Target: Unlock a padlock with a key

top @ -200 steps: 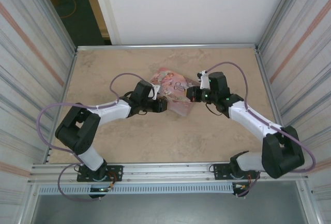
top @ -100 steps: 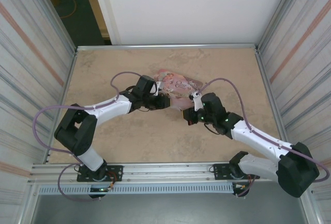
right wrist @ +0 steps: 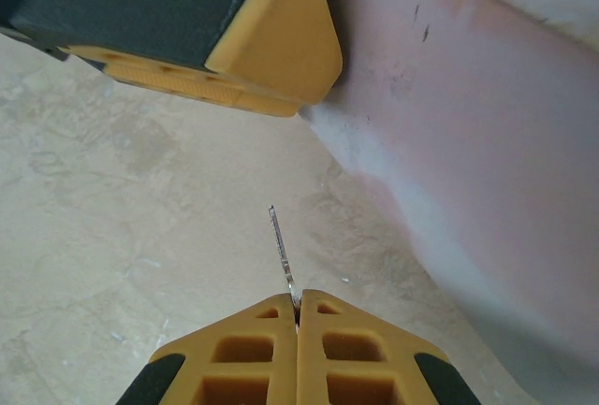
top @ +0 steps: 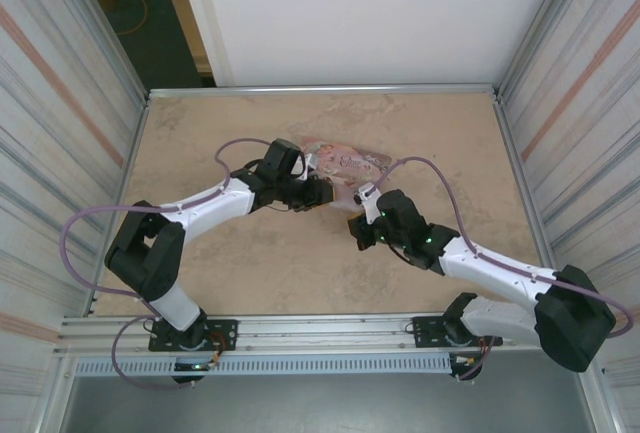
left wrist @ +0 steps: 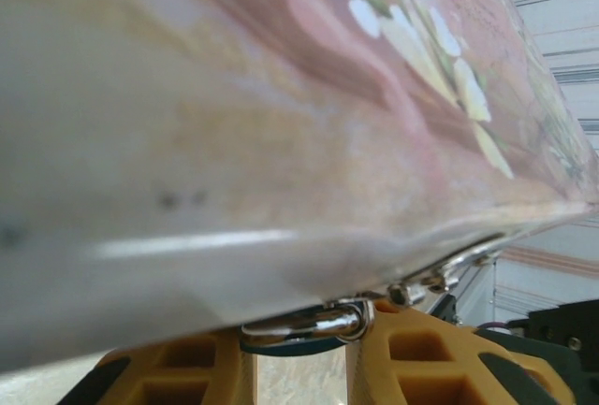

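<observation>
The padlock [left wrist: 298, 341] is tiny: a silvery shackle over a sliver of blue body, hanging from the clasp of a pink illustrated tin box [left wrist: 281, 96]. My left gripper [left wrist: 299, 354] is shut on the padlock, one yellow finger on each side. In the top view the left gripper [top: 320, 194] sits at the tin's [top: 345, 164] front edge. My right gripper [right wrist: 298, 304] is shut on the key [right wrist: 280, 246], whose thin blade sticks out ahead, edge-on, toward the left gripper's finger [right wrist: 243, 45]. The right gripper [top: 357, 232] hangs just in front of the tin, apart from it.
Corrugated walls [top: 70, 133] close in both sides of the tan table [top: 230, 263], with a white panel behind. Purple cables [top: 235, 148] loop over both arms. The tin's pink side [right wrist: 468, 143] stands close on the right of the key.
My right gripper has swung from beside the tin's right end down and left to its front, still shut on the key. The left gripper edged slightly up and right with the tin.
</observation>
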Motion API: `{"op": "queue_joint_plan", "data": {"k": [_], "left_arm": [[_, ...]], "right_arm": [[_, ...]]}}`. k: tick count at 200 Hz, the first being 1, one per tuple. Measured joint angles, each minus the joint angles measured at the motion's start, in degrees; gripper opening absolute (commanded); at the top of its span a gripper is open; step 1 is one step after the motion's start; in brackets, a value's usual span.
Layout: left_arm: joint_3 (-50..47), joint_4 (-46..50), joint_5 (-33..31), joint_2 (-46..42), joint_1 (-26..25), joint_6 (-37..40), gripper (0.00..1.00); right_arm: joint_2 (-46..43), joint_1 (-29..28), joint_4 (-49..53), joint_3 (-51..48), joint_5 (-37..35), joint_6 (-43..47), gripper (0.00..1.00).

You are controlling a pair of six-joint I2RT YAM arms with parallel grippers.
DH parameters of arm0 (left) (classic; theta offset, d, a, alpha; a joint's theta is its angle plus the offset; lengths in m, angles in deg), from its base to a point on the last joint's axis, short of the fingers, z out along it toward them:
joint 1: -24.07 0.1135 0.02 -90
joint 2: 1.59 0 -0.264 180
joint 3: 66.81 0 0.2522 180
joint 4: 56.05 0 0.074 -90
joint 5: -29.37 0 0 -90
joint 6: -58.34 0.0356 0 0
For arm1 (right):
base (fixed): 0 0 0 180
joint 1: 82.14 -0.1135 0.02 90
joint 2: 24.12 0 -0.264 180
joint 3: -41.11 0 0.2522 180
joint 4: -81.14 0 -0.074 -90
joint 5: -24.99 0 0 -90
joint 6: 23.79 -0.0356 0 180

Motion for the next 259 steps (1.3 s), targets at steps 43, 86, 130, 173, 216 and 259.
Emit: {"op": "queue_joint_plan", "data": {"k": [43,86,130,173,216,259], "left_arm": [[0.70,0.79,1.27,0.00,0.00,-0.96,0.08],[0.87,1.14,1.42,0.00,0.00,-0.98,0.08],[1.16,1.49,1.60,0.00,0.00,-0.98,0.08],[1.16,1.49,1.62,0.00,0.00,-0.98,0.08],[1.16,1.46,1.64,0.00,0.00,-0.98,0.08],[1.16,1.44,1.64,0.00,0.00,-1.01,0.08]], "right_arm": [[2.97,-0.15,-2.14,0.00,-0.72,2.56,0.00],[4.07,-0.15,-4.57,0.00,-1.79,3.45,0.00],[4.98,-0.15,-6.73,0.02,-2.64,4.04,0.00],[5.97,-0.15,-8.35,0.02,-3.63,4.04,0.00],[7.06,-0.15,-10.23,0.02,-3.67,4.02,0.00],[7.65,-0.15,-11.89,0.02,-3.85,4.02,0.00]]}}
